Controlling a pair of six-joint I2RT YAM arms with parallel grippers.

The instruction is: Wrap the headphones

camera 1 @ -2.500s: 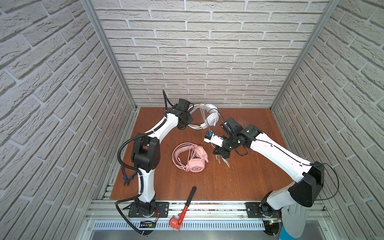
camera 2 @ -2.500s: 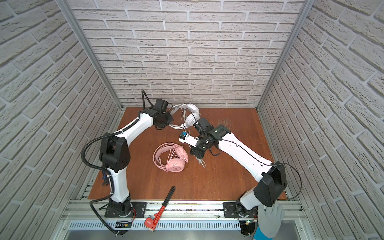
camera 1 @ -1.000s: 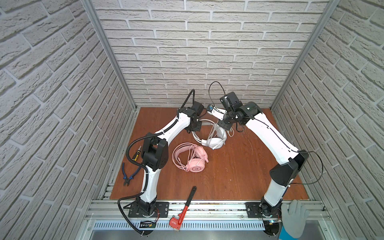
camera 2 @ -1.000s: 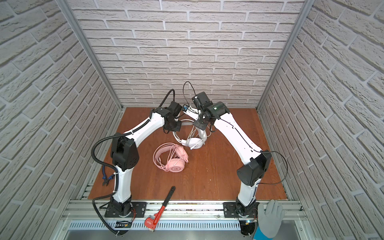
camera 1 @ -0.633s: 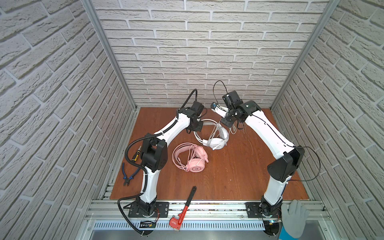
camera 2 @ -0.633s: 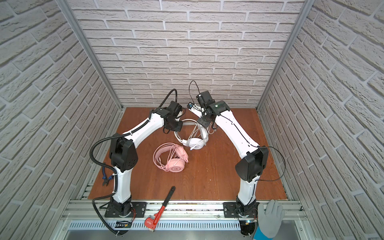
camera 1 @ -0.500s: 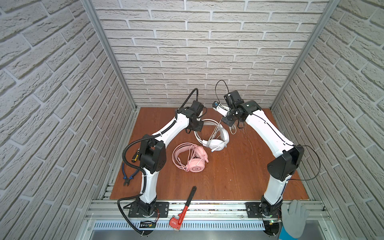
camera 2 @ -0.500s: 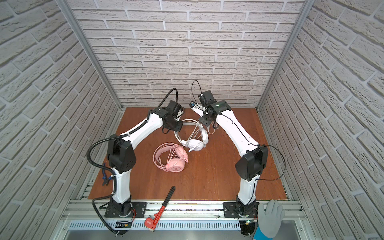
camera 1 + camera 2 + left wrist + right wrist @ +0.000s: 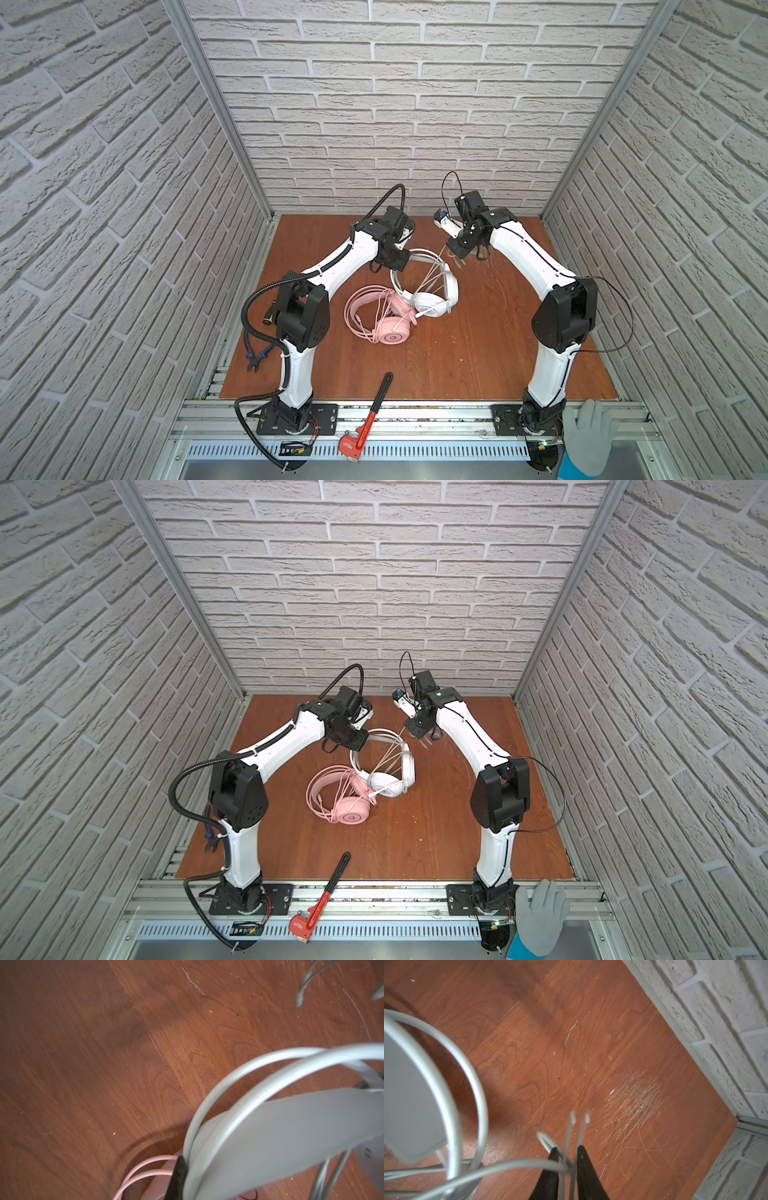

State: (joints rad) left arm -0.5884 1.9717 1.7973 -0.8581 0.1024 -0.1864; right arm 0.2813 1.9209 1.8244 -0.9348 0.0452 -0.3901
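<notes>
The white headphones [image 9: 432,305] [image 9: 388,787] lie mid-table, their ear cups against the pink headphones [image 9: 392,330] [image 9: 351,812]. My left gripper [image 9: 397,259] [image 9: 357,739] is shut on the white headband [image 9: 280,1130]; only one black finger [image 9: 178,1176] shows beside it. My right gripper [image 9: 453,250] [image 9: 415,729] [image 9: 566,1148] hangs near the back wall. Its jaws stand slightly apart, with two thin strands of the white cable [image 9: 569,1140] running between them. The cable's ends hang just past the tips. The pink headband lies under the left gripper.
A red-and-black pipe wrench [image 9: 370,415] lies across the front rail. Blue-handled pliers [image 9: 255,353] sit at the left edge by the left arm's base. A glove rests at the front right. The brick back wall [image 9: 716,1022] is close behind my right gripper.
The white headphones have come from the back of the table to beside the pink pair. In the last second my right gripper's jaws have parted a little round the cable. My left gripper keeps its hold.
</notes>
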